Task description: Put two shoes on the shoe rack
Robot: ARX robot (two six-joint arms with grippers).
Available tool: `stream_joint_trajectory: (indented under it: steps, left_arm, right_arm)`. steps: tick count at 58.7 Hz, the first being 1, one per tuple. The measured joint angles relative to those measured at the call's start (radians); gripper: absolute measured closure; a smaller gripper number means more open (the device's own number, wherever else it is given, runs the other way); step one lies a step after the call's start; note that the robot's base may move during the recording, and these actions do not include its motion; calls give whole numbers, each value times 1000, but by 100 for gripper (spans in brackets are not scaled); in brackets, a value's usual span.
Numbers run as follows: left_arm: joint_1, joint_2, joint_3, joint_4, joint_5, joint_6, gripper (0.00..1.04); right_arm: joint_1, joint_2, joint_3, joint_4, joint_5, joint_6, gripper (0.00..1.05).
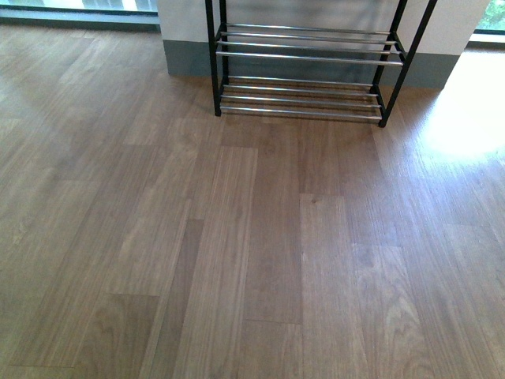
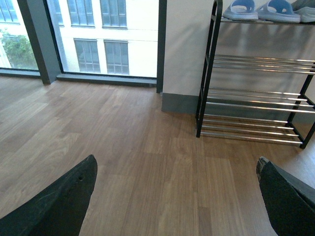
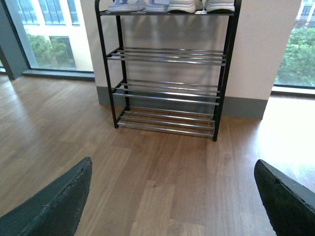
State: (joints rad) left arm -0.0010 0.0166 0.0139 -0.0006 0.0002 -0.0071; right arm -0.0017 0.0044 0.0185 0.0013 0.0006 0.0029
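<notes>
Standing against the pale wall with its grey skirting: the tall shoe rack of black metal side frames and shiny chrome bars (image 1: 304,59), resting on the brown wood-plank floor (image 1: 260,253). Showing only its two lowest tiers in the front view, both bare; neither arm appearing there. Showing four tiers in the right wrist view (image 3: 167,88), the three lower ones bare. Sitting on the top tier: a pair of light blue slippers (image 2: 266,10) and, just beside them, two white-soled shoes (image 3: 202,6), cut off by the picture edge, so whether these are the grey knit sneakers cannot be told. No shoe lying on the floor in any view.

Hanging above the floor well apart from the rack: the left gripper (image 2: 177,196), its two dark fingers (image 2: 59,201) spread wide with nothing between them. Hanging likewise: the right gripper (image 3: 172,196), fingers (image 3: 54,201) set far apart and gripping nothing. Letting daylight in beside the wall: large floor-length windows (image 2: 93,34).
</notes>
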Motion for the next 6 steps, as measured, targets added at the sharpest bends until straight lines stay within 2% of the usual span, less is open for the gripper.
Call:
stream_joint_trajectory:
  steps: [6]
  left_arm:
    - [0, 0, 0, 0, 0, 0, 9]
  right_arm:
    - [0, 0, 0, 0, 0, 0, 9]
